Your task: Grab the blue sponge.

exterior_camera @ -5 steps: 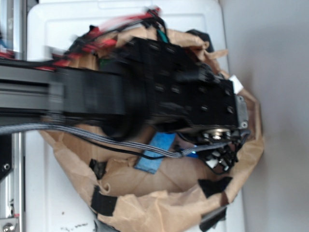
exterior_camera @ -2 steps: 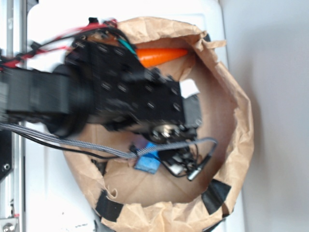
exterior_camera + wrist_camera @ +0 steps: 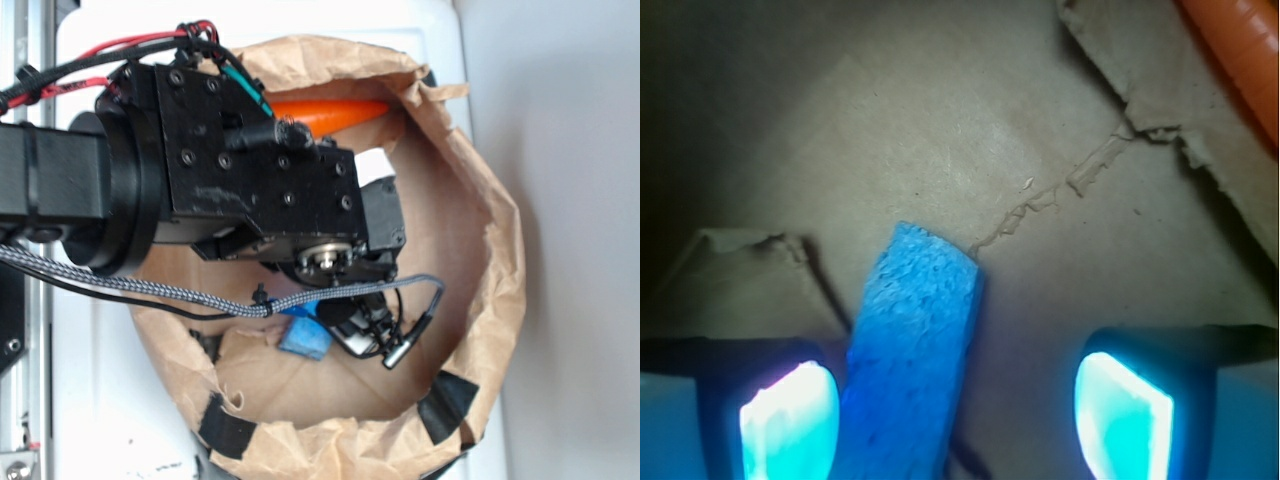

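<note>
Your gripper point(image 3: 960, 410) stands wide open with nothing in its grasp, its two glowing pads at about 7 and 5 o'clock in the wrist view; the blue sponge point(image 3: 908, 360) lies on the brown paper point(image 3: 940, 130) between them, close beside the 7 o'clock pad and well apart from the other. From outside, you see the sponge point(image 3: 304, 338) peeking out at 6 o'clock below the arm point(image 3: 200, 180); the carrot point(image 3: 330, 113) rests at 12 o'clock along the paper's rim.
</note>
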